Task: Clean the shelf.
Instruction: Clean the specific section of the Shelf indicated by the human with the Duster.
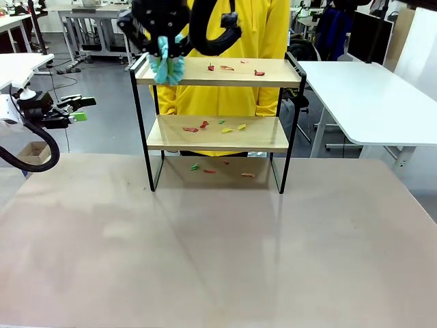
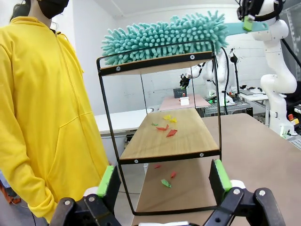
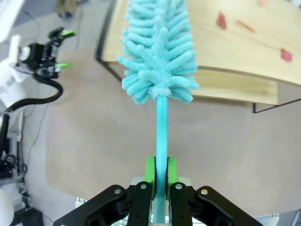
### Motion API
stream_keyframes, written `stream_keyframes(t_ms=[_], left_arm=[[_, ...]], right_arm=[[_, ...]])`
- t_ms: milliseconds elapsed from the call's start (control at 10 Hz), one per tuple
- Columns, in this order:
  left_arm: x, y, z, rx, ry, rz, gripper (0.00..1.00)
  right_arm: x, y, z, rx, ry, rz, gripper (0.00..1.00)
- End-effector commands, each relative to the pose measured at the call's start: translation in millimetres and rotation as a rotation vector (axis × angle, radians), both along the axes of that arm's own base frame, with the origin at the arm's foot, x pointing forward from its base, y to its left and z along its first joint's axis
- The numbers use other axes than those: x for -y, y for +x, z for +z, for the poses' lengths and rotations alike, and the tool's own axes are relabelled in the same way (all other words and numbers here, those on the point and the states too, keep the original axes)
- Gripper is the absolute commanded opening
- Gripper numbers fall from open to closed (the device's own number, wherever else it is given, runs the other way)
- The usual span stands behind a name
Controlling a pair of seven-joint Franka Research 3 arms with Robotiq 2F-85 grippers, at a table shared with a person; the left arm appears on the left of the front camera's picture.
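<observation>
Shelf point(image 1: 225, 80): one
Duster point(image 3: 157, 52): one
Hands: two, left hand point(image 2: 163, 179) and right hand point(image 3: 160, 169)
Scraps point(image 1: 227, 67), top board: four
Scraps, lower board: five
Scraps, bench point(image 1: 218, 260): at least three
Person point(image 2: 47, 117): one

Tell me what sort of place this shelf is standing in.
Most likely a robotics lab or workshop, not a home: white work tables stand on a bare grey floor, cables trail across it, and the right gripper holds a teal duster on the shelf.
</observation>
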State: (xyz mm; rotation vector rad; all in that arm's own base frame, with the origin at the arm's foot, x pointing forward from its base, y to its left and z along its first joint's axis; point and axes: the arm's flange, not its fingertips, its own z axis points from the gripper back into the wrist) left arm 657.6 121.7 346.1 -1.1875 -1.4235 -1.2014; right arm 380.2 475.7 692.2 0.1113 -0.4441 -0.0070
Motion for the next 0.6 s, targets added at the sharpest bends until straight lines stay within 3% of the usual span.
stream_keyframes(t_ms=[0, 500], left_arm=[[0.1, -1.1, 2.2, 0.005, -0.003, -0.008, 1.0], [0.1, -1.1, 2.2, 0.005, -0.003, -0.008, 1.0]], right_arm=[[59.1, 0.5, 2.7, -0.032, 0.008, -0.064, 0.13], [189.7, 10.9, 2.8, -0.068, 0.006, -0.166, 0.13]])
